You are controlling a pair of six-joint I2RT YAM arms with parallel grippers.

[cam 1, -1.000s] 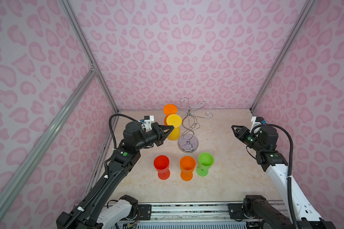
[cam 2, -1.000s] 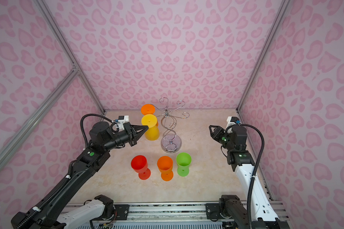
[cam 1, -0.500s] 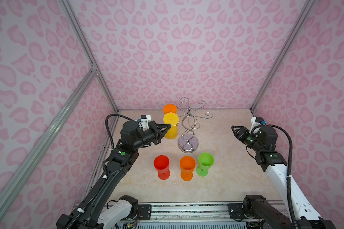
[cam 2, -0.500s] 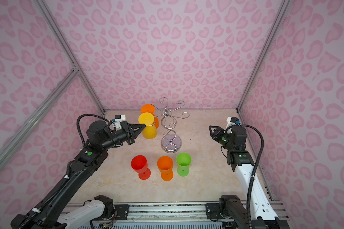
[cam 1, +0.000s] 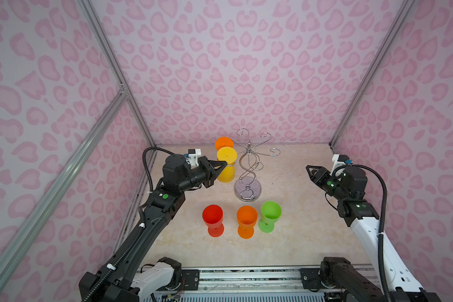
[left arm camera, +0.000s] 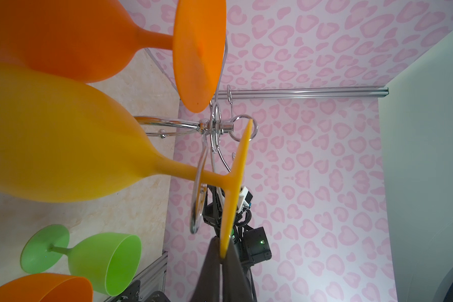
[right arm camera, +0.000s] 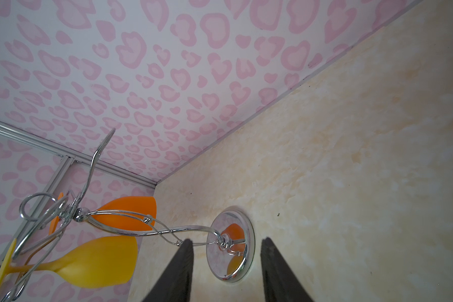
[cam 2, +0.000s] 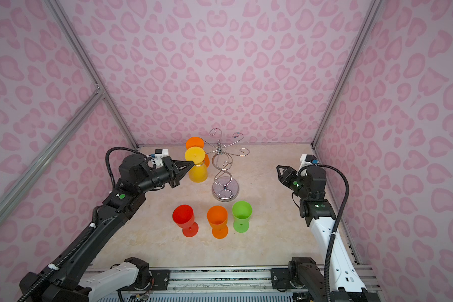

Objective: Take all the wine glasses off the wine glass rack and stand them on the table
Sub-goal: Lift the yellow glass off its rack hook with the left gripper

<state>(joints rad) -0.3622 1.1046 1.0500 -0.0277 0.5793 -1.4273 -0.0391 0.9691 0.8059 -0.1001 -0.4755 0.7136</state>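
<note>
We see the yellow glass (cam 1: 226,173) hanging upside down on the rack (cam 1: 247,188), at about 9 o'clock from the rack's stem in both top views. Its long axis runs roughly up and down, foot on top and mouth towards the table (cam 1: 298,224), with the stem sitting in a hook loop. The left gripper (cam 1: 225,164) is clamped on the rim of the yellow foot, its fingers (left arm camera: 209,264) pinching the thin edge. A back orange glass (cam 1: 224,143) hangs the same way at 11 o'clock. Standing upright near 6 o'clock are a red glass (cam 1: 213,217), a front orange glass (cam 1: 247,218) and a green glass (cam 1: 270,213). The right gripper (cam 1: 309,171) hangs at 3 o'clock, well apart, fingers spread and holding nothing.
</note>
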